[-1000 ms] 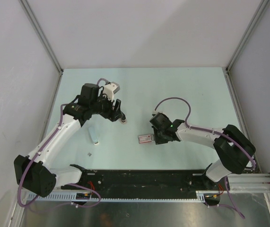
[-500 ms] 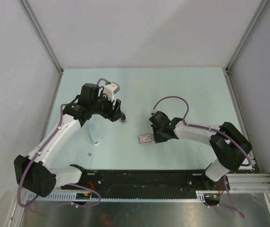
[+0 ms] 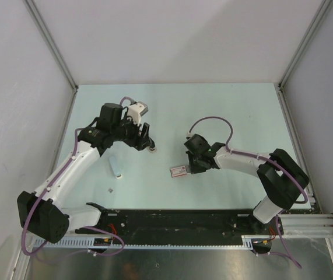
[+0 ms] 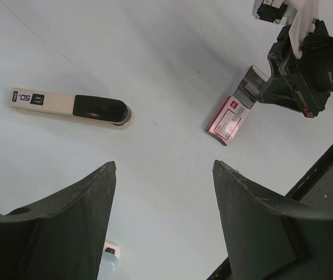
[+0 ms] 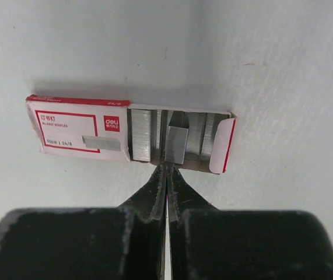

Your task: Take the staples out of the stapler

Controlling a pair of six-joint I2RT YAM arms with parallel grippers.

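Hovering over desk, left tool released, empty; stapler lying flat beyond it; right tool clenched, tips at open staple box, beside staples.

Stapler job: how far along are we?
Not done yet: a loose staple strip lies askew in the open staple box. In hand: the shut right pincer sits at the box's edge; the left pincer hangs open, empty. Left: the stapler lies apart from both; whether it's empty, I can't tell.
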